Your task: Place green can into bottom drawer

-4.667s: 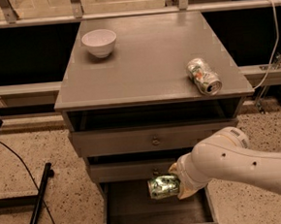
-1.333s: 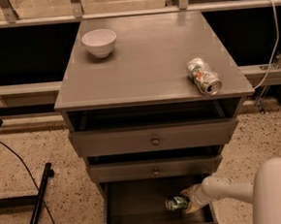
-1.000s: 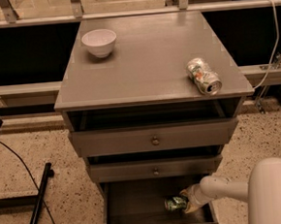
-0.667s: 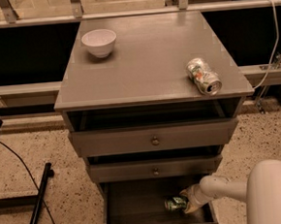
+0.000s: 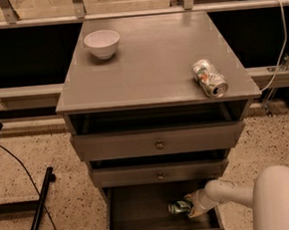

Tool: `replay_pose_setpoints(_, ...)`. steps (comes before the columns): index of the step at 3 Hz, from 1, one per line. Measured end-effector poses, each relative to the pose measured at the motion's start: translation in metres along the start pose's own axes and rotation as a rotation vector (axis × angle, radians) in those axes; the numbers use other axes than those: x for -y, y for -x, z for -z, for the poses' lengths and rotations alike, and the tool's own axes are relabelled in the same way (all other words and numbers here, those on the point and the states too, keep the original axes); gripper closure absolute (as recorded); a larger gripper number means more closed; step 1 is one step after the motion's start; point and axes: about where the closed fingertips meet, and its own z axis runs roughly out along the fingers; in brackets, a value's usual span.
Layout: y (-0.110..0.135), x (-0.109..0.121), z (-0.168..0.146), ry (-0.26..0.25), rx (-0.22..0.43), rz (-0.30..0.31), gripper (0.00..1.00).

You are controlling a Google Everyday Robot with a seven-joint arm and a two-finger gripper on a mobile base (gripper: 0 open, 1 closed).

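Note:
The green can point(image 5: 179, 207), mottled green and white, lies on its side on the dark floor of the open bottom drawer point(image 5: 137, 207), toward the drawer's right side. My gripper point(image 5: 192, 206) reaches down into the drawer from the right, at the can's right end and touching it. The white arm point(image 5: 281, 196) fills the lower right corner.
A white bowl point(image 5: 102, 42) stands at the back left of the grey cabinet top point(image 5: 145, 62). A silver-white can with red and green marks point(image 5: 209, 78) lies at its right edge. The two upper drawers point(image 5: 159, 145) stick out slightly. A black stand point(image 5: 37, 215) lies on the floor at left.
Since the earliest frame my gripper has lowered the green can from above the drawer to the drawer floor. Over the last second nothing has visibly moved.

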Motion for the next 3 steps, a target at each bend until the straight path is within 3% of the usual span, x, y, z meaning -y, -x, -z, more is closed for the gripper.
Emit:
replay_pose_setpoints(1,0.001,-0.0015,-0.0016,0.003,0.002,0.0,0.12)
replay_pose_setpoints(2,0.0018,-0.0027,-0.0029,0.005,0.004,0.0,0.0)
replay_pose_setpoints(3,0.0018,-0.0027,-0.0029,0.005,0.004,0.0,0.0)
